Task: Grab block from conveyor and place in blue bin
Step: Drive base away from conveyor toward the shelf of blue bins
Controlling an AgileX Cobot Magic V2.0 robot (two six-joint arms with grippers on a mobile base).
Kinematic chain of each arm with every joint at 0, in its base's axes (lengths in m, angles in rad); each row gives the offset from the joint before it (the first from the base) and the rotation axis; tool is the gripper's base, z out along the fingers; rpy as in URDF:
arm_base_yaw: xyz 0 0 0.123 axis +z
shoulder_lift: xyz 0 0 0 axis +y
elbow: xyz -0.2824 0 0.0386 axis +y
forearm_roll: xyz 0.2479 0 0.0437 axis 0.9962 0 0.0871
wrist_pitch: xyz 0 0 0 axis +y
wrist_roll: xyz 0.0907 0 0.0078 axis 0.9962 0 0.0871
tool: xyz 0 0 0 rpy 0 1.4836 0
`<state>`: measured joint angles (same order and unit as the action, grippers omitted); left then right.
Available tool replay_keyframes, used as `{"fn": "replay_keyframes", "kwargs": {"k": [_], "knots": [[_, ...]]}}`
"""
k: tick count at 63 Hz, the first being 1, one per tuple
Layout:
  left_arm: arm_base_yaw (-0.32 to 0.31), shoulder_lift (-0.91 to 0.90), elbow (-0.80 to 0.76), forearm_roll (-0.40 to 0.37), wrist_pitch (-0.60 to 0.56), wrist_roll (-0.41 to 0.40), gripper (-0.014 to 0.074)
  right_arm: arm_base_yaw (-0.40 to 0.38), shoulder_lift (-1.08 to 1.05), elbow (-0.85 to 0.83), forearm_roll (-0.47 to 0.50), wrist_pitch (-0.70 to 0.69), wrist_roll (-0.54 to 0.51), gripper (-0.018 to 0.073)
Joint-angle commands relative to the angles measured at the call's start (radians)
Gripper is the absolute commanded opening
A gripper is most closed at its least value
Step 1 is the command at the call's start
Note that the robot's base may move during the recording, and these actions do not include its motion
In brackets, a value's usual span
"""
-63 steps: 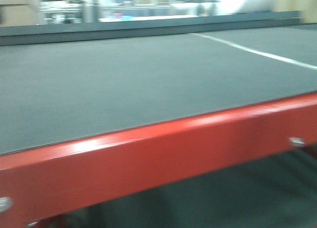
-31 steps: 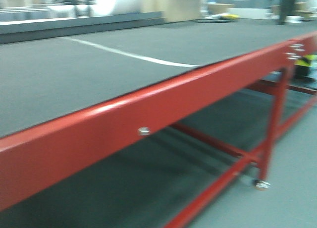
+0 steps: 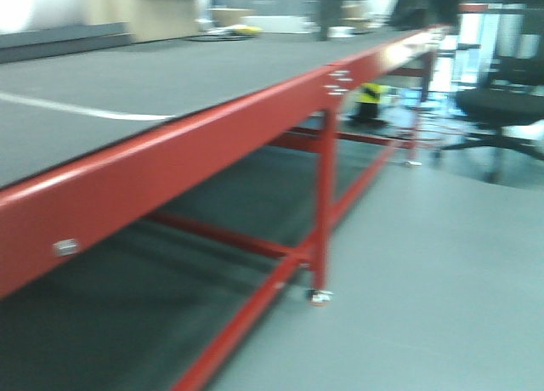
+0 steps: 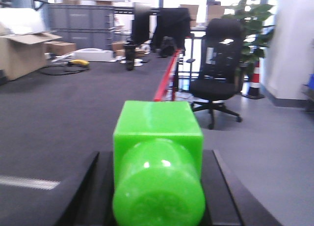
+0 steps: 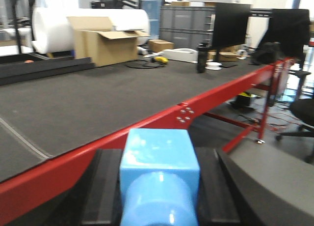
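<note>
- Right gripper: the black pads are clamped on both sides of the light-blue block. The block is a cube with a round stud facing the wrist camera, and its lower part is cut off by the picture edge.
- Block position: held in the right gripper, seen against the near red rail of the conveyor. Its height above the rail cannot be judged.
- Left gripper: the pads are closed on a green block of the same shape, seen over the conveyor's dark belt.
- Writing: a pale label on the back of the office chair, beyond the conveyor's far end, is too blurred to read. Markings on the grey crates and the cardboard box, past the conveyor's far side, cannot be made out.
- Front view: heavily blurred. A white line crosses the conveyor's belt, and a red leg stands on a castor.
- A yellow-and-black object sits below the conveyor's far end; it cannot be identified.
</note>
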<state>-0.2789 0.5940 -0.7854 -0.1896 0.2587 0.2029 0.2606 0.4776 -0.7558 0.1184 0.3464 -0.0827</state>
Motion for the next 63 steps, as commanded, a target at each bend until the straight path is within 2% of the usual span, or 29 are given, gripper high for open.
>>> {"fn": "replay_keyframes", "kwargs": {"k": [1, 63], "knots": [[-0.006, -0.004, -0.003, -0.009, -0.014, 0.003, -0.0111, 0.002, -0.003, 0.001, -0.003, -0.013, -0.005, -0.0162], [-0.006, -0.004, -0.003, -0.009, -0.016, 0.003, -0.0111, 0.002, -0.003, 0.001, -0.003, -0.013, -0.005, -0.0162]]}}
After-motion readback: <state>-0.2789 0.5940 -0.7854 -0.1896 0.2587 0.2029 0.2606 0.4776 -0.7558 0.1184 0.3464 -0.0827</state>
